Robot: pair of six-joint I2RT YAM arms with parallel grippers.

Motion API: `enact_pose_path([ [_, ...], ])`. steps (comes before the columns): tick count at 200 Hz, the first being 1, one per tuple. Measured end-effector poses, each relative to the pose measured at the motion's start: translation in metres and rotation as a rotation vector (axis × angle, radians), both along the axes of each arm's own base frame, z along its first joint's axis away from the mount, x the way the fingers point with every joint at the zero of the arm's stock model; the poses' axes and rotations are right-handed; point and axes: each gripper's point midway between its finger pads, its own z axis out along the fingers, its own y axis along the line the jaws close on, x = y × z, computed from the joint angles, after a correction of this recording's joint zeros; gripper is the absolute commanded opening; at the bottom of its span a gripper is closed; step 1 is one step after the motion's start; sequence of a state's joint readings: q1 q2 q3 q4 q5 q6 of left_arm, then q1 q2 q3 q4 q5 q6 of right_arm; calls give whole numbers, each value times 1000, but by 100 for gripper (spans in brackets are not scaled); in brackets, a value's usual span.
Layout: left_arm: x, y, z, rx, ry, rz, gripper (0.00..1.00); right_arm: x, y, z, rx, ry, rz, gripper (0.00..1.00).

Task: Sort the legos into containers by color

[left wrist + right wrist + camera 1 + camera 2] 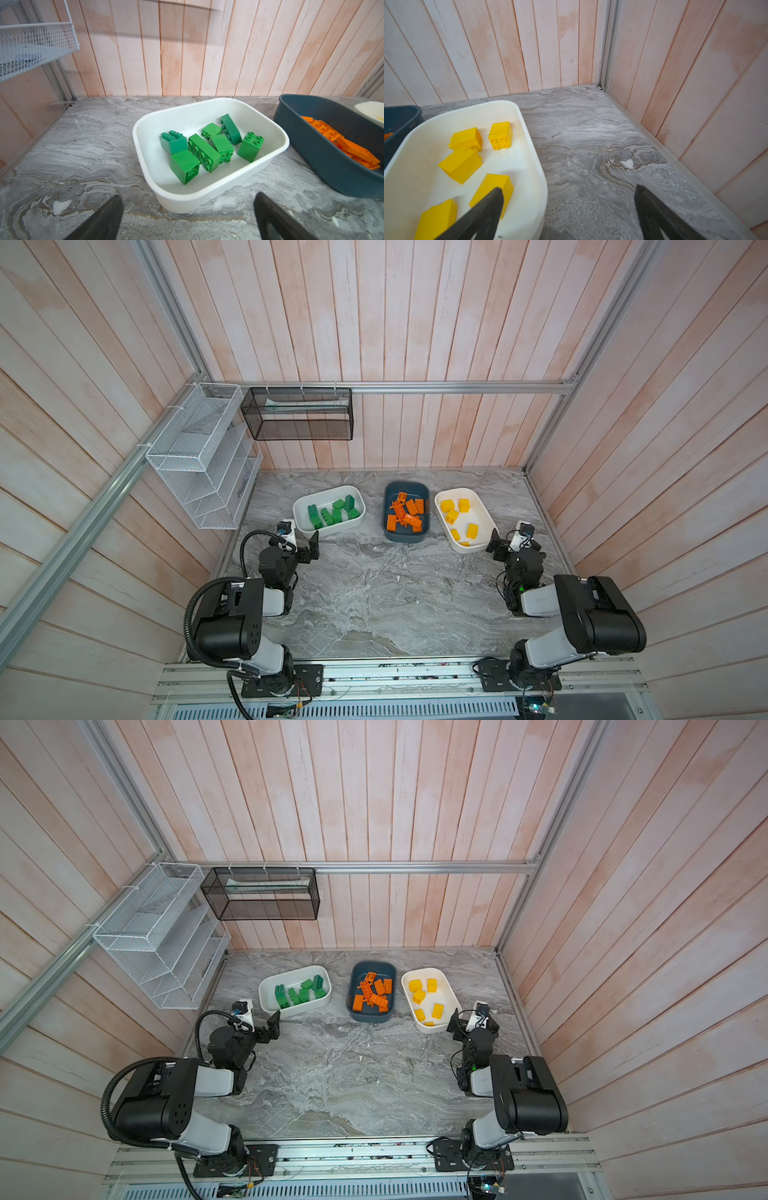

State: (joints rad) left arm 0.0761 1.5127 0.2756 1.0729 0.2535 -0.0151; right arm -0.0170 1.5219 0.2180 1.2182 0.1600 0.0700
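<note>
Marble bench (374, 593) looks bare of loose bricks: greens (332, 514) sit in the left white tub (320, 495), oranges (405, 514) in the teal tub (389, 495), yellows (448, 505) in the right white tub (478, 512). Sorting looks done to me. Left jaws gape wide, empty, short of the greens' tub; right jaws likewise, beside the yellows' tub.

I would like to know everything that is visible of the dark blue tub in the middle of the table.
The dark blue tub is a shallow rounded-rectangular container, seemingly matte plastic, with smooth walls and a flared rim. It stands upright on the grey marbled table between the white tub with green legos and the white tub with yellow legos: clearly apart from the former, very near the latter. Orange legos lie heaped inside, some overlapping.
</note>
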Motion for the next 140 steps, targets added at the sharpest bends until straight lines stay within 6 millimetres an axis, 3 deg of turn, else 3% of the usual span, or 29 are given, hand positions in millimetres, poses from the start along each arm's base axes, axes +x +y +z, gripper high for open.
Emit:
enact_pose_path([
  [48, -4, -6, 16, 10, -33, -35, 100, 0, 0, 0, -3, 0, 0, 98],
  [140, -3, -6, 10, 10, -14, -36, 100, 0, 1, 0, -3, 2, 2, 98],
])
